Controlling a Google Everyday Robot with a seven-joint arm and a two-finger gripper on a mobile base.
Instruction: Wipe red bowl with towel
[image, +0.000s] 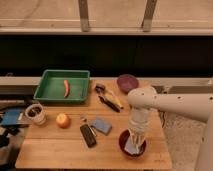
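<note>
The arm (172, 105), white and thick, reached in from the right side and bent down at a rounded elbow over the front right part of the wooden table (52, 150). At its end the gripper (136, 139) pointed down at a slant into the red bowl (123, 142), which stood near the front right corner of the table. The claw was clenched on the towel (131, 147), a small pale cloth that lay bunched inside the bowl, right under the fingertips and against the bowl's floor. The bowl's dark red rim showed on the left and at the front, while the gripper covered part of its far side.

Behind the arm, near the back edge of the table, sat a purple bowl (127, 82), well apart from the red one. A green tray (49, 93) lay at the back left, with one thin orange-red piece (66, 88) inside it. Between the tray and the purple bowl lay a dark and yellow thing that looked like a banana (113, 100). Nearer the middle were a flat blue-grey pad (102, 125) and, just beside it to the left, a black oblong object (88, 135). A round orange-yellow fruit (63, 120) sat left of those, and a white cup (35, 113) with dark contents stood at the table's left edge
</note>
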